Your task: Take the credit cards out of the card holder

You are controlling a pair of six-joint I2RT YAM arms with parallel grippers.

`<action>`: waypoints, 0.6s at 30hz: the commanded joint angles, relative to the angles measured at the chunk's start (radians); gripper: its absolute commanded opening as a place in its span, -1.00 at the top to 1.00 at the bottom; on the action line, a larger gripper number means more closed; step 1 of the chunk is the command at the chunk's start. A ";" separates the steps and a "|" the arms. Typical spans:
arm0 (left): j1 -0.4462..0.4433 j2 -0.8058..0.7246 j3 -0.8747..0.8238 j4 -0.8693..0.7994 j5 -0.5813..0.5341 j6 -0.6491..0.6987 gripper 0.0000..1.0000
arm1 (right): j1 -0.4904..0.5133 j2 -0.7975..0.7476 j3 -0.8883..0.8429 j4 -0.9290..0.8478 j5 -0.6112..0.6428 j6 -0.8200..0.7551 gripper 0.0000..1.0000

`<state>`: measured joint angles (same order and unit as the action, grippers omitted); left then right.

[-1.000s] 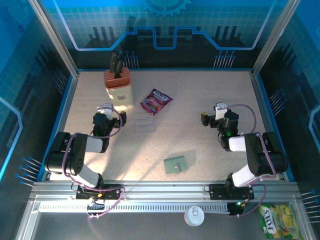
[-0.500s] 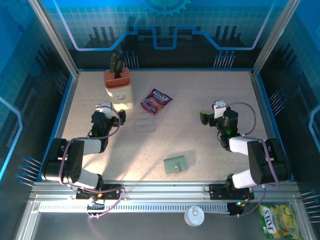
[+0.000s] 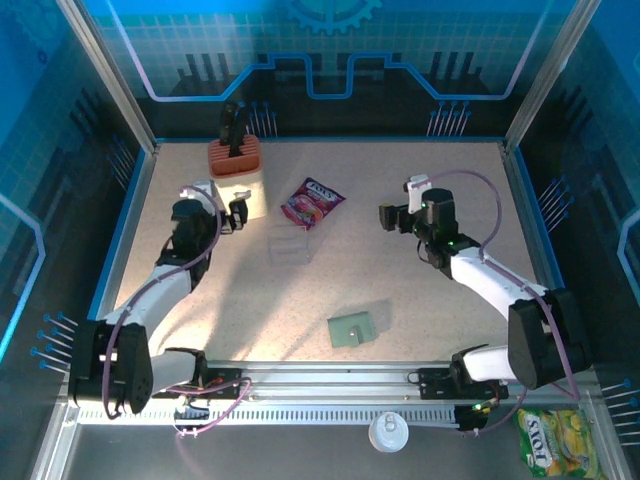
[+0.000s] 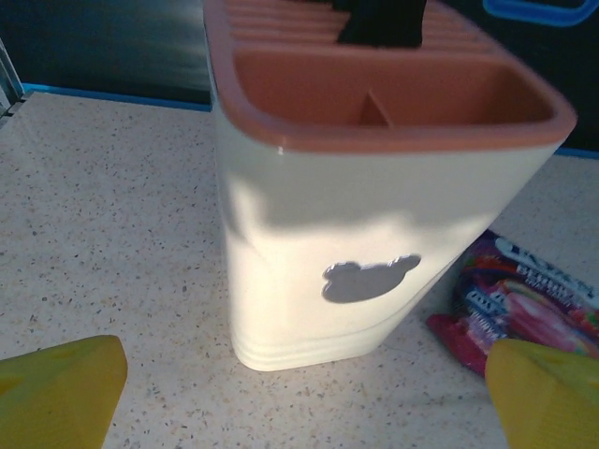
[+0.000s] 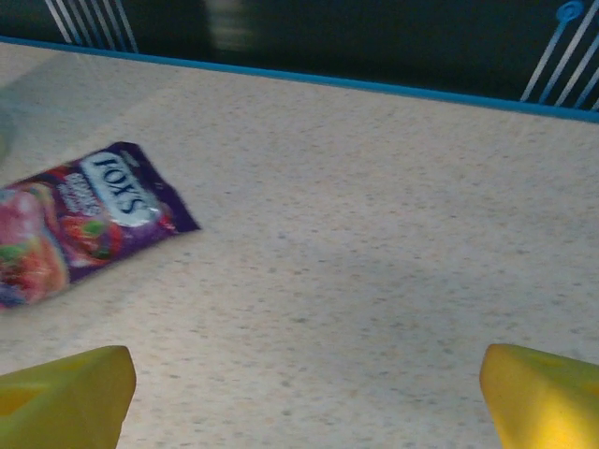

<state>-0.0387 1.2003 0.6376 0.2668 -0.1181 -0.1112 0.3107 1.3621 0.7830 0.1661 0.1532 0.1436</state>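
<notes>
Though charged with emptying the small flat grey-green folding card holder (image 3: 351, 328), gripped nothing at this moment. Found that holder alone on the speckled beige tabletop (image 3: 420, 320), near the front edge and slightly right of centre, well apart from both claws. Looked folded, one flap lifted a little; judged the thin plastic credit cards to be tucked inside. Probably laid out in the open between the two bases for easy reach by either arm.

Held the left gripper (image 3: 238, 212) spread wide and empty, yellow fingertips (image 4: 58, 388) low at either side of the wrist view. Pointed it at the cream plastic knife block with a terracotta top (image 4: 374, 234), close ahead. Posed the left arm long and extended, far and to the left.

Held the right gripper (image 3: 386, 216) spread as well, pinching nothing. Aimed it leftward over bare table toward the pink-purple foil snack packet (image 5: 80, 220) lying at far centre. Posed the right arm bent at the elbow, reaching far and inward from the near right.

Judged both claws to be set beyond the holder, so called for a swing back toward the near edge first.
</notes>
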 commanded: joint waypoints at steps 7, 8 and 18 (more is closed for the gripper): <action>0.063 -0.090 0.191 -0.476 0.002 -0.111 -0.99 | 0.210 0.140 0.220 -0.316 0.018 0.281 -0.74; 0.078 -0.092 0.209 -0.509 0.010 -0.114 -0.99 | 0.232 0.160 0.243 -0.333 0.012 0.293 -0.72; 0.215 -0.103 0.322 -0.690 0.182 -0.101 -0.98 | 0.369 0.355 0.457 -0.491 -0.041 0.403 -0.21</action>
<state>0.1432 1.1255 0.9195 -0.3271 -0.0101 -0.2203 0.6464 1.6733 1.1736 -0.2348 0.1226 0.4889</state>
